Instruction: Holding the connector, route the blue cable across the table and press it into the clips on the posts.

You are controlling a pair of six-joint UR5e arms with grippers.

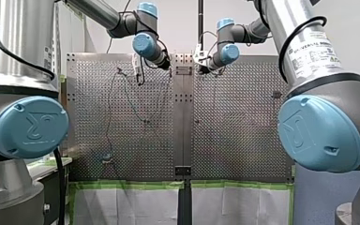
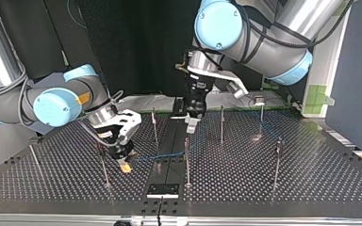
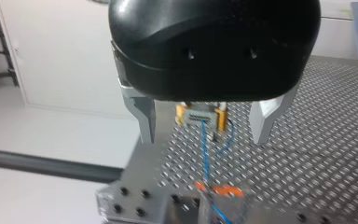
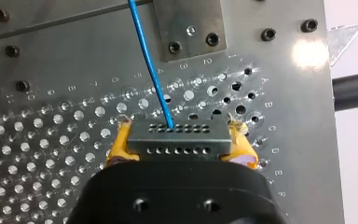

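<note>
Up close, my right gripper point(image 4: 181, 136) pinches the connector point(image 4: 177, 144), unreadable from the front; my left gripper point(image 3: 204, 134) gapes.

Bright, even light overall; the top view's far background is dark; in the right wrist view glare flares on the table point(image 4: 307, 52).

front faces top, seemingly sharing table point(image 1: 243, 117)
</note>
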